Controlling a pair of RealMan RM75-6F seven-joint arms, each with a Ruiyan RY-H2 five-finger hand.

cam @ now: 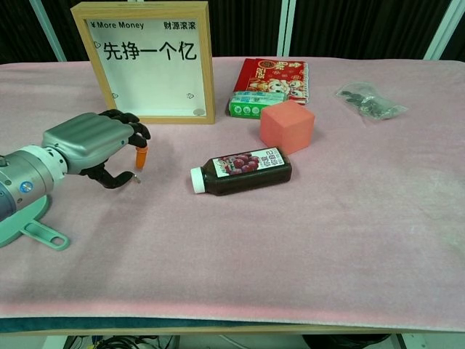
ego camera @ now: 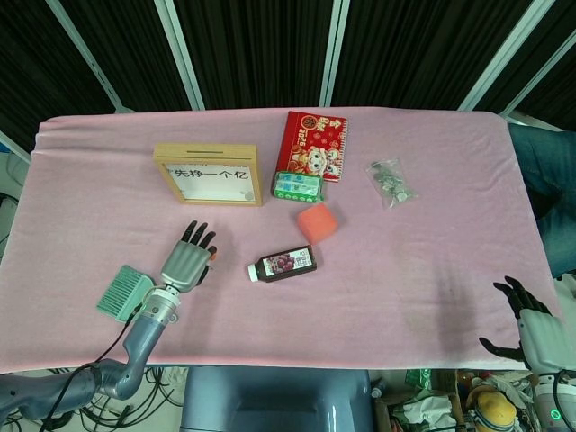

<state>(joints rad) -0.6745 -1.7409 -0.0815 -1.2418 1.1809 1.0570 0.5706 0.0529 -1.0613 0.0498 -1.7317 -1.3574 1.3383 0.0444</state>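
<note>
Wooden frame [cam: 142,62], upper left of chest view: top strip reads "¥ More Money" at left & "财源滚滚" at right; big black chars below, "先挣一个亿". Same big line shows smaller on it in head view, upper left of centre. Red spiral-bound notebook, top centre: gold print, too small to read. Green box [cam: 253,104] just below it & dark bottle [cam: 244,170] at centre: labels w/ print, not legible.

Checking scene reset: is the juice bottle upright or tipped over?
Tipped. The juice bottle lies on its side on the pink cloth, white cap pointing toward the left hand, label facing up.
</note>
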